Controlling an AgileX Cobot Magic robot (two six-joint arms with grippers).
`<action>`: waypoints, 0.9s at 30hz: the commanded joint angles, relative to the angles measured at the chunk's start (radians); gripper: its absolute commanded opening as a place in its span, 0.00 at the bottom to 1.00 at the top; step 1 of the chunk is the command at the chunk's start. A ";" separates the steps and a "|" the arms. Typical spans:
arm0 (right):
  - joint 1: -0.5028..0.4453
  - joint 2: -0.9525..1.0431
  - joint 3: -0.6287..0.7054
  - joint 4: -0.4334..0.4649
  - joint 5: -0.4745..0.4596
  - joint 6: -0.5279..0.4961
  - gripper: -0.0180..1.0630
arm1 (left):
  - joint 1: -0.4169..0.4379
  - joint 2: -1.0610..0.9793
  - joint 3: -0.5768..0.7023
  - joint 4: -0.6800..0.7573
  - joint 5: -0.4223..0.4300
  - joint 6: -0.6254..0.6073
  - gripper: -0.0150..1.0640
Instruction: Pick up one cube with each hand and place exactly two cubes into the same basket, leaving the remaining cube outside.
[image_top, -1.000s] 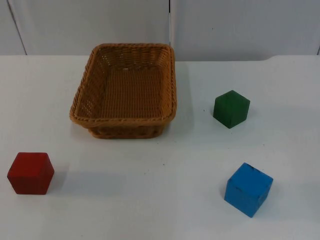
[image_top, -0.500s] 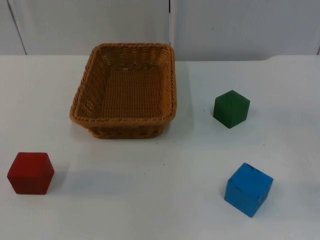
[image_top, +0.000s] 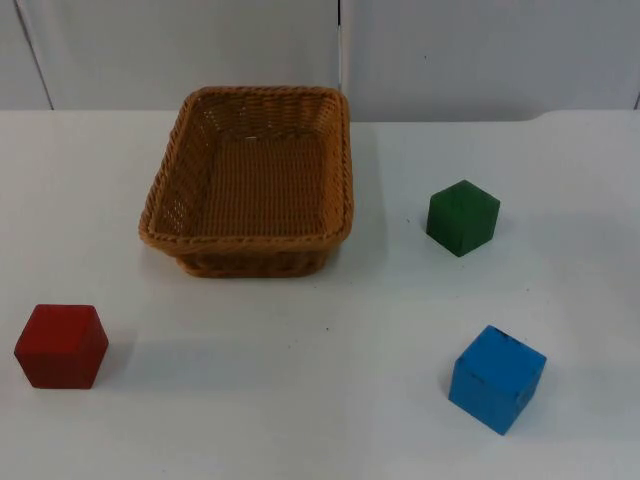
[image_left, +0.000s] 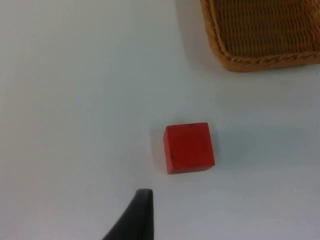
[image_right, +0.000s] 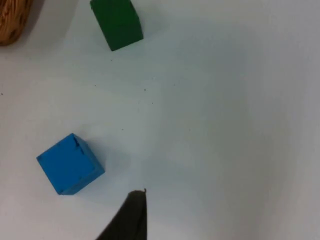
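Note:
An empty brown woven basket (image_top: 160, 215) stands at the back middle of the table. A red cube (image_top: 61, 345) sits at the front left, a green cube (image_top: 462, 217) to the right of the basket, and a blue cube (image_top: 496, 377) at the front right. In the left wrist view my left gripper (image_left: 141, 212) hangs above the table a short way from the red cube (image_left: 189, 148), not touching it. In the right wrist view my right gripper (image_right: 132, 214) hovers near the blue cube (image_right: 70, 164). The green cube (image_right: 116, 22) lies farther off.
The grey partition wall (image_top: 450, 50) closes the table at the back. Bare white table lies between the cubes and in front of the basket. A corner of the basket (image_left: 260, 60) lies beyond the red cube in the left wrist view.

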 joint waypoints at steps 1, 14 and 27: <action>-0.005 0.018 -0.004 0.032 -0.015 -0.025 0.99 | -0.001 0.024 -0.008 -0.016 -0.026 0.011 0.99; 0.045 0.120 -0.004 0.144 -0.040 -0.090 0.99 | -0.001 0.208 -0.036 -0.048 -0.090 0.066 0.99; 0.327 0.289 -0.004 0.146 -0.194 -0.088 0.99 | -0.001 0.404 -0.036 -0.072 -0.143 0.118 0.99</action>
